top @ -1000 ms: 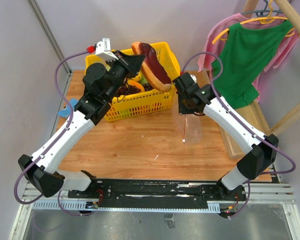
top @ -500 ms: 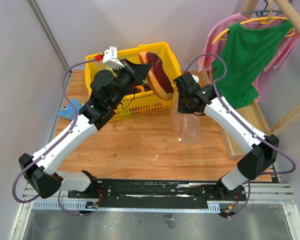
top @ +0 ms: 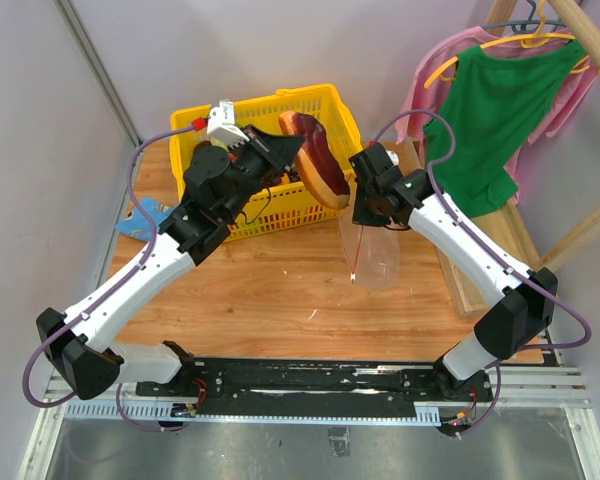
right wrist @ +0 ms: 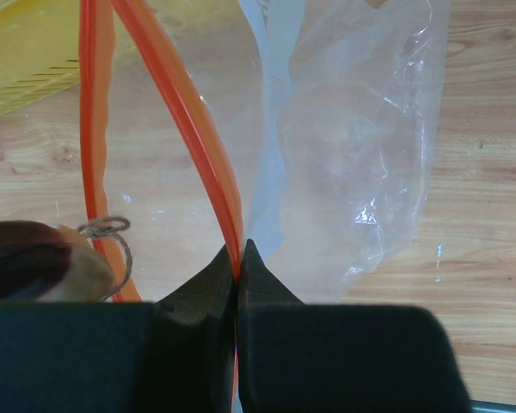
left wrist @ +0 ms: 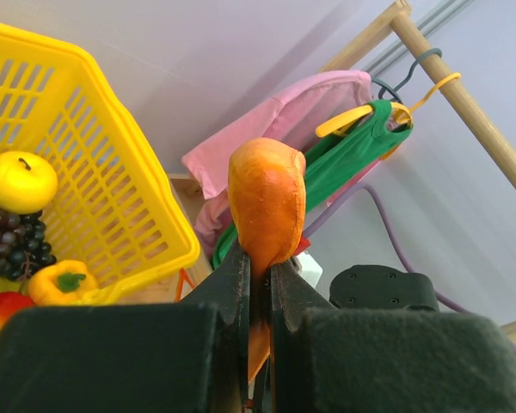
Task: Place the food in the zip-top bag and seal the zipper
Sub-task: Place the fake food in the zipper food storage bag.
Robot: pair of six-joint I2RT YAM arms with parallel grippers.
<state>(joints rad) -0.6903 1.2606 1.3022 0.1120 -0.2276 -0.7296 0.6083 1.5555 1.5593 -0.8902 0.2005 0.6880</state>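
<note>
Two loaded hands: top view, left hand (top: 298,150) pinches a smooth orange-crusted, maroon-faced food slice (top: 318,165) at the yellow lattice basket (top: 280,215) corner, right hand (top: 363,210) dangles the clear crinkly zip-top bag (top: 378,258) over the wood-grain table (top: 270,295); left wrist, jaws narrow on its glossy rounded edge; right wrist, tips clamp the thin red-orange zipper (right wrist: 181,129).

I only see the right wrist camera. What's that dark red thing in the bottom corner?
Observer: A toy food piece, tan-edged and dark red. The left gripper is shut on it.
Operator: Is it above my bag?
Observer: In the top view it shows over the yellow basket's right end, beside the zip-top bag hanging by its zipper from the right gripper.
Operator: Any more food?
Observer: Yes, the basket holds a yellow apple, dark grapes and a small yellow pepper.
</note>
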